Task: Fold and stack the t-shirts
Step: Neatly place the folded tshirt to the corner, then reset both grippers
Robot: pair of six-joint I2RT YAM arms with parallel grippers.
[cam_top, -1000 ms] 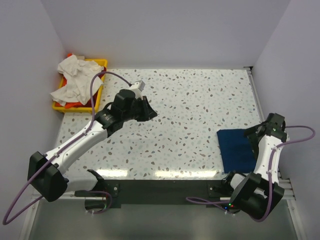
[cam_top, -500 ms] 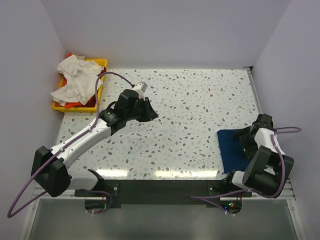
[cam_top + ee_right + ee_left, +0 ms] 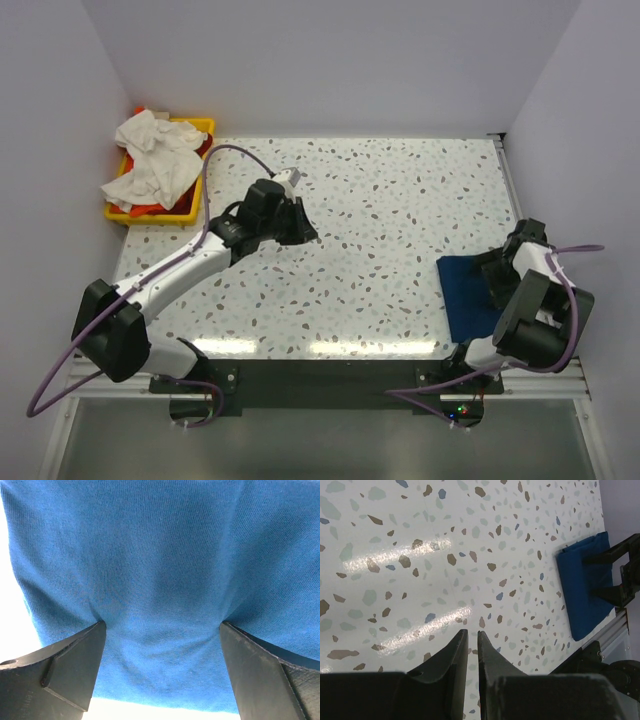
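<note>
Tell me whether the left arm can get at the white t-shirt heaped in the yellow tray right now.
Probably yes. The left claw hangs empty over the table. The white t-shirt lies on top in the yellow tray, on that arm's own side, and nothing stands between them.

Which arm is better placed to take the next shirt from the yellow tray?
Left. The left gripper hangs empty over the table on the side of the tray, nearer the white shirt piled there. The right gripper is at the right edge, open and pressed on the folded blue shirt.
</note>
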